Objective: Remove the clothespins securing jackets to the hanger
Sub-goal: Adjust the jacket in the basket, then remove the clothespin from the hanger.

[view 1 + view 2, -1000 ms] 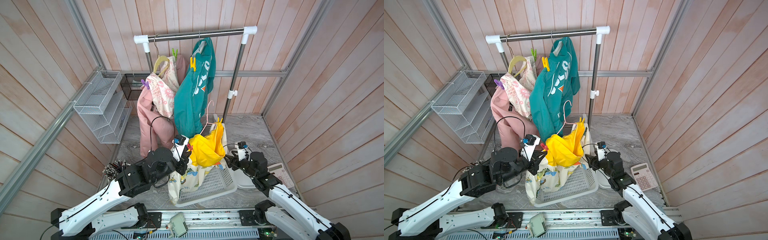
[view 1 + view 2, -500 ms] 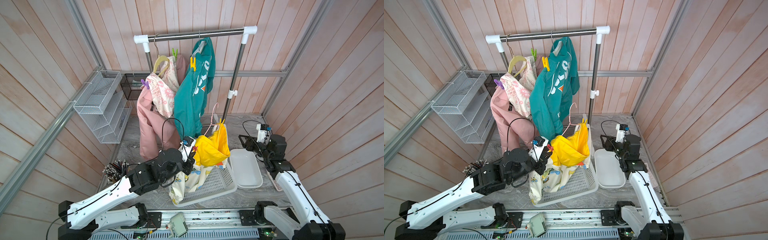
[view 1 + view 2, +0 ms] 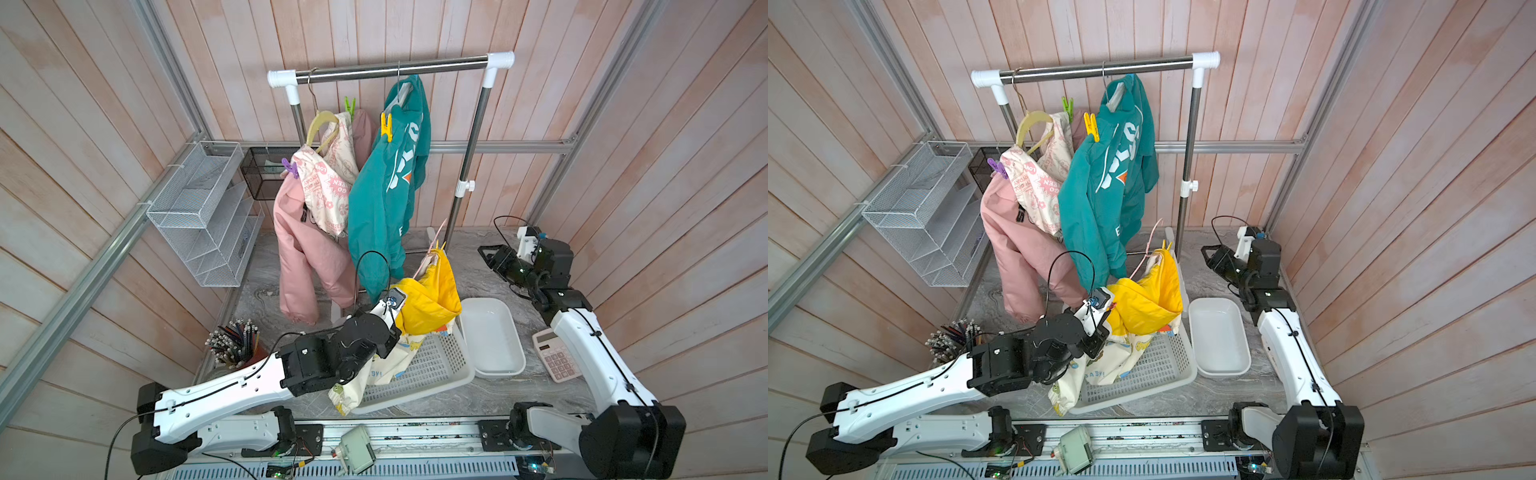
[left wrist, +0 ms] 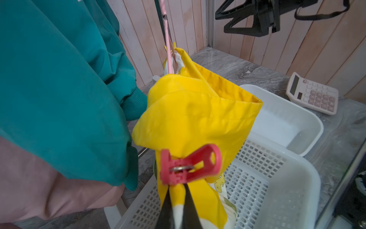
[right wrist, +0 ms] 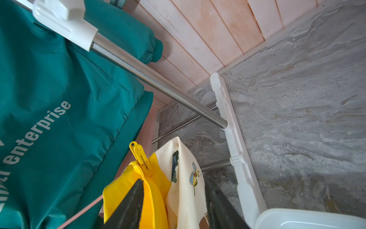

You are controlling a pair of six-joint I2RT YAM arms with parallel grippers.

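Note:
The yellow jacket hangs low on a pink hanger over the basket. My left gripper is shut on a fold of its fabric, right under a red clothespin clipped to it. A yellow clothespin sits on its far upper corner. My right gripper hangs open and empty in the air at the back right, apart from the jacket. On the rail, the pink jacket carries a purple clothespin and a green clothespin. The teal jacket carries another yellow clothespin.
A white perforated basket lies under the yellow jacket, with a white tray beside it and a calculator further right. A cup of pencils and a wire shelf stand at the left. The rack post rises behind.
My right arm has swung away from the yellow jacket to the back right and up, its jaws narrowing. The left gripper has carried the jacket slightly down and right.

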